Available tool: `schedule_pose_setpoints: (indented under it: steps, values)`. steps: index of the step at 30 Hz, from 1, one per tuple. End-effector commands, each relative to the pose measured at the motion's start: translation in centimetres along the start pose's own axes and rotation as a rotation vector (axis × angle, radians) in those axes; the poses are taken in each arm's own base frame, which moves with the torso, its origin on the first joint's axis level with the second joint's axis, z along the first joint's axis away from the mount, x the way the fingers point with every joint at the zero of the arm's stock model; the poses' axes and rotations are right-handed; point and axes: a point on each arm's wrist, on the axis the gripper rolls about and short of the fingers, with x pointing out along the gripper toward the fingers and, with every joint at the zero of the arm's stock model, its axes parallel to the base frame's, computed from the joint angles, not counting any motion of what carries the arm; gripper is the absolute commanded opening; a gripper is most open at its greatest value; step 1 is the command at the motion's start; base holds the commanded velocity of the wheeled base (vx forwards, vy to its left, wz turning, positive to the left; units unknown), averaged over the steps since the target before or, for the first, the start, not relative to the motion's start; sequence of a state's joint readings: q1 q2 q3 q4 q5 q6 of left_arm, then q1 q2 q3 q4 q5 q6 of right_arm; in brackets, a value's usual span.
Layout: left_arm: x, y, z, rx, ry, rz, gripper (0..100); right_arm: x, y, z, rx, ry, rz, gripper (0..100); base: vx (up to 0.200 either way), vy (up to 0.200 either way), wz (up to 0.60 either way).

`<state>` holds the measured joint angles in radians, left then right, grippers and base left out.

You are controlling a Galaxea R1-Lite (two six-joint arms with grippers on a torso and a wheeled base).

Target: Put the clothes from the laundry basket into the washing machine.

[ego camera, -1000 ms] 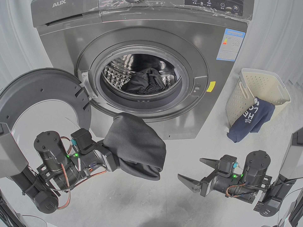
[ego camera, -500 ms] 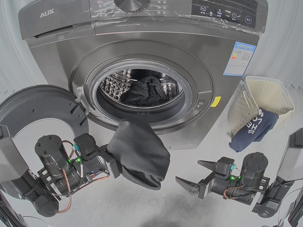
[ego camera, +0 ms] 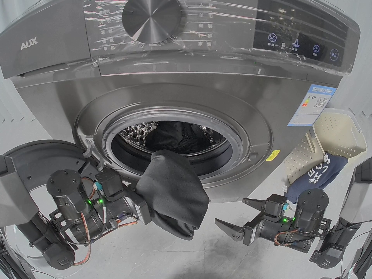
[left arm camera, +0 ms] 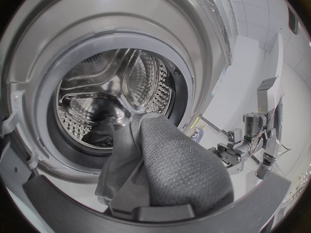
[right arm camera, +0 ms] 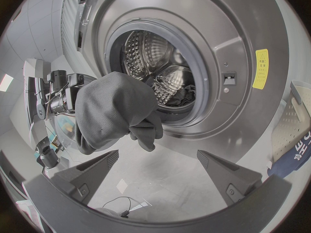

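Note:
The washing machine (ego camera: 174,93) stands in front of me with its round opening (ego camera: 170,144) uncovered. Dark clothes (ego camera: 178,136) lie inside the drum (left arm camera: 97,97). My left gripper (ego camera: 149,198) is wrapped in a dark grey garment (ego camera: 174,192) and is shut on it, just below the opening's lower rim. The garment (left arm camera: 171,165) hides the fingers in the left wrist view. My right gripper (ego camera: 239,216) hangs open and empty at the lower right, its fingers (right arm camera: 90,172) spread wide. A cream laundry basket (ego camera: 341,136) stands to the right with a navy shirt (ego camera: 317,177) draped over its rim.
The machine's door (ego camera: 42,163) is swung open to the left, behind my left arm. Bare grey floor (ego camera: 201,252) lies between the two arms. A cable (right arm camera: 121,204) lies on the floor below the right gripper.
The whole head view has shifted: the machine looms larger and nearer. The grey garment in my left gripper now overlaps the opening's lower rim. The right gripper stays open.

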<state>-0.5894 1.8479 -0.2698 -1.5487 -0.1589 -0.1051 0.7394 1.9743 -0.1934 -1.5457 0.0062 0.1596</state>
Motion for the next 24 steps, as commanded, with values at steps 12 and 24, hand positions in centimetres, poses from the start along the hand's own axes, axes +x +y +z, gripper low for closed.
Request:
schedule_pose_setpoints:
  steps: [12,24]
  values:
    - [0.5,-0.1,-0.7,-0.004,0.026,-0.007,0,-0.1,0.9,-0.1,-0.007,0.002,0.034,100,0.0,0.0,0.0]
    - [5.5,-0.3,-1.9,0.001,-0.013,0.105,0,-0.1,1.3,-0.1,-0.01,0.004,0.048,100,0.0,0.0,0.0]
